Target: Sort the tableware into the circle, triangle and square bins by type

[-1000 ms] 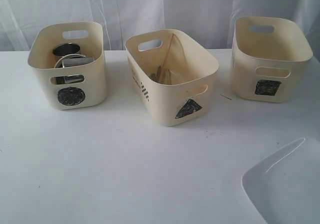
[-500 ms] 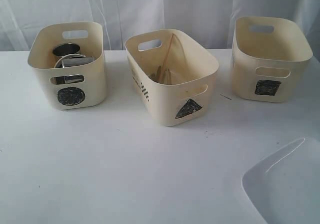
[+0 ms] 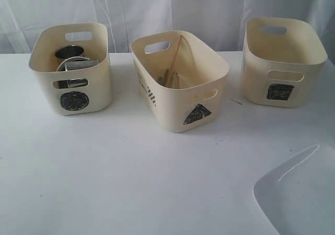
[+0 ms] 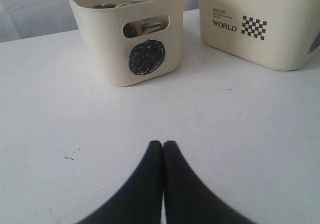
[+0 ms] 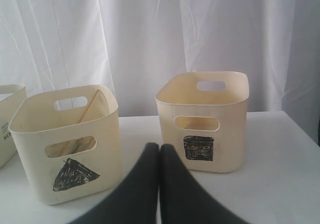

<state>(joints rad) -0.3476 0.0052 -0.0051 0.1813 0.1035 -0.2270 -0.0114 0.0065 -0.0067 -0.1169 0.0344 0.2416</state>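
Observation:
Three cream bins stand in a row on the white table. The circle bin [image 3: 70, 67] [image 4: 131, 32] at the left holds steel cups and a bowl [image 3: 73, 63]. In the middle, the triangle bin [image 3: 180, 80] [image 5: 65, 141] holds wooden chopsticks [image 3: 175, 54] and cutlery. At the right, the square bin [image 3: 282, 62] [image 5: 205, 119] looks empty. A large white square plate [image 3: 301, 193] lies at the front right corner. My left gripper [image 4: 163, 144] is shut and empty, low over the table short of the circle bin. My right gripper [image 5: 159, 146] is shut and empty, facing the triangle and square bins. Neither gripper shows in the exterior view.
A white curtain [image 3: 172, 10] hangs behind the table. A small wooden splinter [image 3: 236, 102] lies between the triangle and square bins. The middle bin's side [image 4: 260, 27] carries a checker print. Bare tabletop [image 3: 131, 177] stretches in front of the bins.

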